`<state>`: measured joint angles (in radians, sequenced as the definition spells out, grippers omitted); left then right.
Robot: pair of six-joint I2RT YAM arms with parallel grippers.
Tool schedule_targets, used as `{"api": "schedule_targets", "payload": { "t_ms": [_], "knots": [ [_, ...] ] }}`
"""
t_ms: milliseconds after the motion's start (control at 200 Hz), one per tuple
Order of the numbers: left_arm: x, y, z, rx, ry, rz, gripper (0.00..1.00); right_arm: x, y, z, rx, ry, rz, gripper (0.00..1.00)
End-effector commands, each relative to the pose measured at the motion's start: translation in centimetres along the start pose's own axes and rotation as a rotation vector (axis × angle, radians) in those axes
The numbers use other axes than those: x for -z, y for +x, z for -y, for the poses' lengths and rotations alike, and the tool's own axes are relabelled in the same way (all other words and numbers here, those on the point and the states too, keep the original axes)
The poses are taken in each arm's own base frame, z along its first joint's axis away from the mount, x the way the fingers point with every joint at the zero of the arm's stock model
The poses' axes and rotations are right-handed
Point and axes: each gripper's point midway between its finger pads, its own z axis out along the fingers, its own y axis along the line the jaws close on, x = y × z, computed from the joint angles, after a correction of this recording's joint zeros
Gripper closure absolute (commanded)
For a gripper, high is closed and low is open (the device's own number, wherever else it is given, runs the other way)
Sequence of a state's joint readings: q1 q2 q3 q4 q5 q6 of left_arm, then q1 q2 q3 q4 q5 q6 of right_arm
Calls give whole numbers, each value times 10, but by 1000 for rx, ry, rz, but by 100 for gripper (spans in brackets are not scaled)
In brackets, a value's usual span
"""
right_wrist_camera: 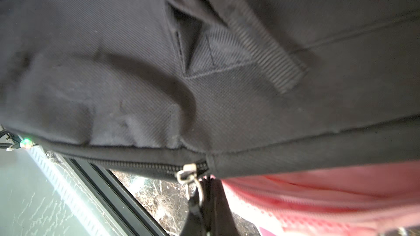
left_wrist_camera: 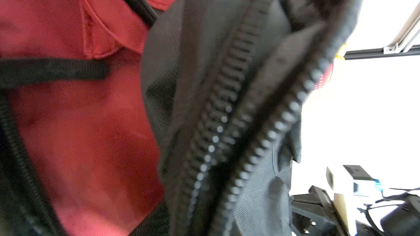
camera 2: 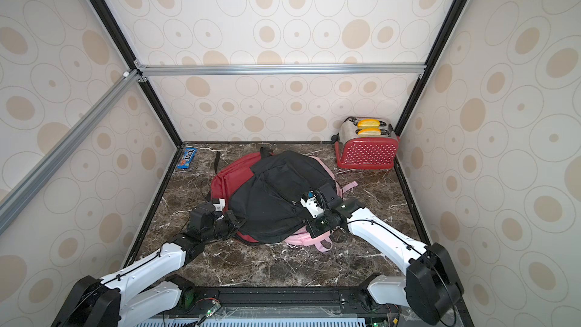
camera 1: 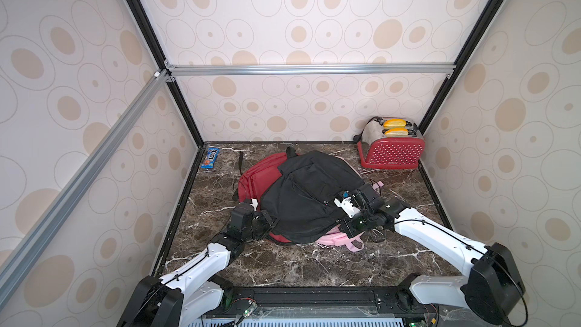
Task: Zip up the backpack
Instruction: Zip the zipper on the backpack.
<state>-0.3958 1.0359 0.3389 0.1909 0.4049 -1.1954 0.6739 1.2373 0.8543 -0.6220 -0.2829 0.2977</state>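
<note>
Pinched, seemingly, the zipper pull in the right gripper, jaws pressed together, at the 3 o'clock edge of the black backpack: probably for dragging it round the bag's opening. Had the left gripper pressed shut too, at the 9 o'clock edge, jaws out of sight in the left wrist view; could not tell the thing pinched, likely fabric, for bracing the bag against that drag. Saw the zipper teeth there in two separate rows, so judged the zip not yet closed. Found the black backpack at the centre of the marble tabletop, lying across a red backpack and a pink backpack: soft footing, hence the two-sided hold.
</note>
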Motion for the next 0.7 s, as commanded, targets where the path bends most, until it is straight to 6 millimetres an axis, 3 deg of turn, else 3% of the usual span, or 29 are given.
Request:
{"api": "schedule_targets", "payload": {
  "t_ms": [0, 330, 446, 696],
  "knots": [
    [5, -11, 6, -59, -28, 44, 100, 10, 2, 6, 4, 42, 34, 97],
    [7, -16, 8, -80, -50, 58, 100, -3, 16, 11, -31, 47, -15, 80],
    [9, -17, 11, -87, -50, 64, 100, -6, 12, 10, -35, 28, 23, 92],
    [9, -18, 8, -89, -65, 63, 100, -8, 12, 1, -25, -30, 65, 100]
  ]
}}
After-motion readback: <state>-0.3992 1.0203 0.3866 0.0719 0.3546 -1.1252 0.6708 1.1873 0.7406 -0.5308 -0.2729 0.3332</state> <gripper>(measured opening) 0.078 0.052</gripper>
